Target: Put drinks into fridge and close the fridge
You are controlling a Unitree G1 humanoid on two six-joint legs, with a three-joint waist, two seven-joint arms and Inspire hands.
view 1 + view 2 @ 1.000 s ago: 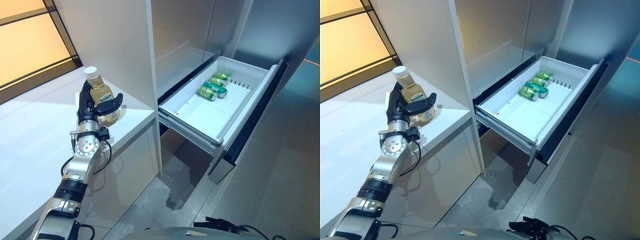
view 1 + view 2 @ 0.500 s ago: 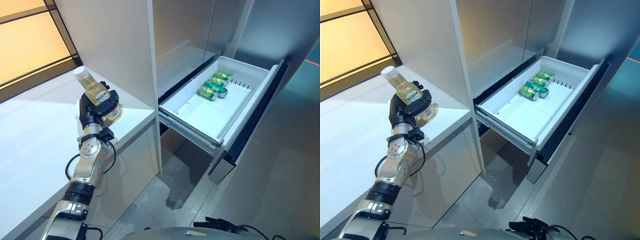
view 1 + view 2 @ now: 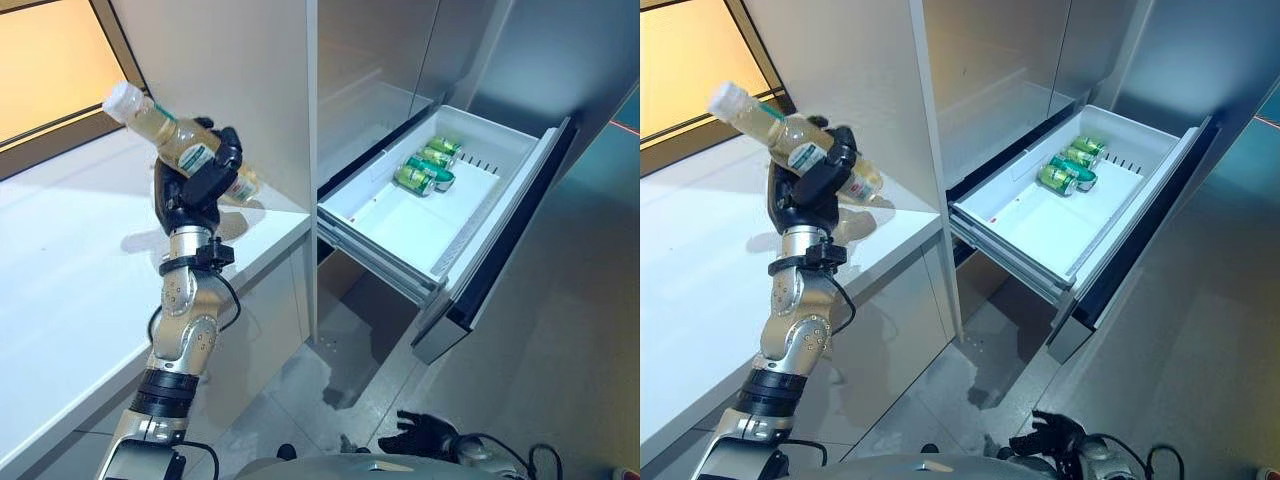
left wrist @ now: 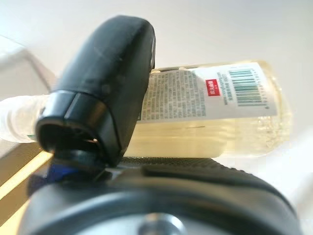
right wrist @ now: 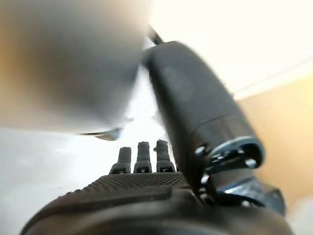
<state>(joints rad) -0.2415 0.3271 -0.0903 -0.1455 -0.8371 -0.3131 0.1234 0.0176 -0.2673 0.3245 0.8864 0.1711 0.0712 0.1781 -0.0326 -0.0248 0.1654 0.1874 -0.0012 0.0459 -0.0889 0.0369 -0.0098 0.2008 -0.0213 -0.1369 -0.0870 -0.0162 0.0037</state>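
Above the white counter (image 3: 70, 260), the left hand (image 3: 192, 183) has its fingers and thumb clamped round a bottle (image 3: 172, 143) of pale yellow drink — tilted, cap away from the open fridge drawer (image 3: 470, 195). Green cans (image 3: 425, 168) lie in that drawer, well apart from the fingers. Low down, the right hand (image 5: 146, 181) shows straight, empty fingers.

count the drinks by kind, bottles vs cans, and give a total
bottles: 1, the bottle of pale yellow drink, tilted, held off the counter in the left hand
cans: 4, the green cans lying on their sides at the far end of the open fridge drawer
total: 5 drinks
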